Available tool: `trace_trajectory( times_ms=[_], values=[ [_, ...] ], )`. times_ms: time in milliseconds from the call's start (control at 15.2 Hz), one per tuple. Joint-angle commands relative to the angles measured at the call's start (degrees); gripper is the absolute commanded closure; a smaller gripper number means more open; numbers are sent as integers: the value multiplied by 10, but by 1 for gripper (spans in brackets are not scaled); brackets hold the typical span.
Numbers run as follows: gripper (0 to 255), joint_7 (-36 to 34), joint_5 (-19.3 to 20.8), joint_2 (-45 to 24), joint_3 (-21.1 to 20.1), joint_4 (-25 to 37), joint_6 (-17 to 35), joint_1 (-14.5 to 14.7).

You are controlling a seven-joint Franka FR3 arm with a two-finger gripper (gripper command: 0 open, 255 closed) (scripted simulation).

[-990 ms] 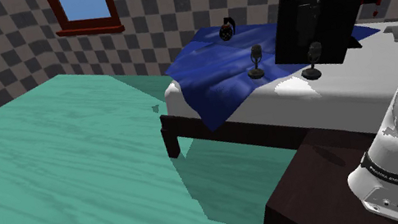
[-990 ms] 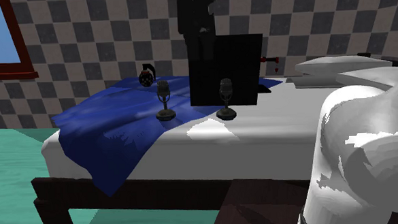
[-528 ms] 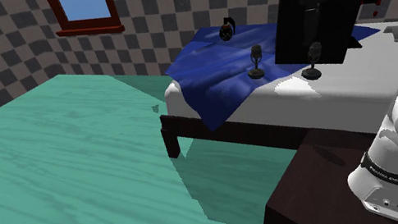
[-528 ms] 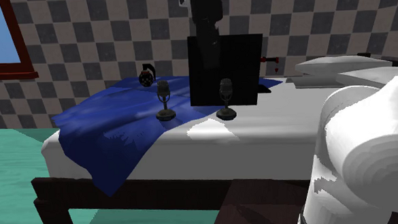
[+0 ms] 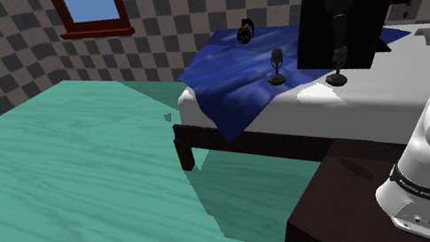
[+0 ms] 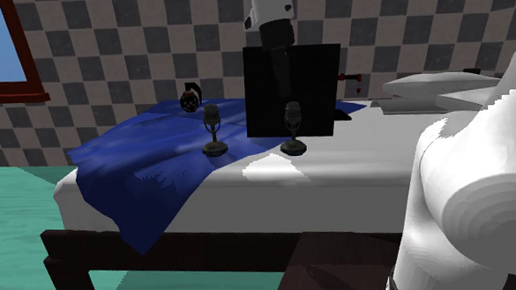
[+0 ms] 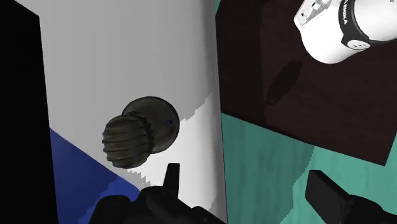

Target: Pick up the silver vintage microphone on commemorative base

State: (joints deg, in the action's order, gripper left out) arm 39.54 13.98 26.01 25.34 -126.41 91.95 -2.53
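Hovering above the bed [image 5: 395,81], the tool [image 7: 245,177] has its two black fingers spread wide with nothing between them, so it's open and empty. The target mic [image 5: 338,65] stands upright on the white sheet, right of centre in the shoulder view. It's just in front of a big black box [image 5: 359,24] and just past the edge of the blue blanket [image 5: 224,78].

In the second exterior view it's the mic near the middle of the frame, with a twin mic [image 6: 213,131] to its left on the blanket. I'm guessing the right-hand one is the target since the arm hangs over it. They look the same to me though, both dark grey rather than shiny silver.

The wrist camera looks nearly straight down on it: ribbed round head over a round disc base. It sits to the outside of one finger, not between the two, so I'd say the tool needs a sideways shift before going down.

Handling-wise, my guess is it's rigid, small and probably bottom-heavy thanks to that base. The head is rounded and ribbed, so the fingers could slip or roll on it. The thin neck between head and base looks like the better spot to grab. Soft bedding underneath means a nudge could tip it, so come in centred.
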Motion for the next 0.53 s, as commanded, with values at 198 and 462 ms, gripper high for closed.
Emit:
trace_trajectory(
  times_ms=[198,462],
  values=[
    [0,98,12,-92,58,53,37,1],
    [0,131,9,-130,77,62,65,-1]
  ],
)
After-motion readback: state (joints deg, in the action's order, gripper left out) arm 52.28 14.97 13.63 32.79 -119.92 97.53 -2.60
